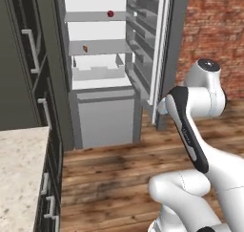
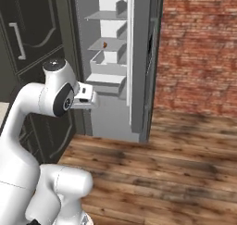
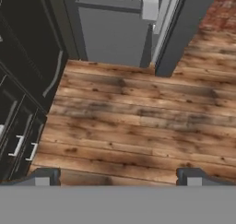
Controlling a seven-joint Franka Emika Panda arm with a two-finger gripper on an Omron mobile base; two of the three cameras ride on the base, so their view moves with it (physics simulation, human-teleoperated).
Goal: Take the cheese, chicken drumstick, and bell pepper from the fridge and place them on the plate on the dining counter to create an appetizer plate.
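Wood floor stretched to the open fridge [image 1: 102,107]; pepper [image 1: 110,14] sat top shelf, drumstick [image 1: 85,48] below. End effector [image 3: 118,176] was spread open, empty. I'd roll closer before reaching.

Fridge [image 1: 102,116] stands open, grey body w/ white interior, glass shelves, door swung to the right. Bell pepper [image 1: 110,14]: small dark-red lump on upper shelf, near its right edge. Chicken drumstick [image 1: 85,48]: tiny brown-orange piece on next shelf down, left of centre.
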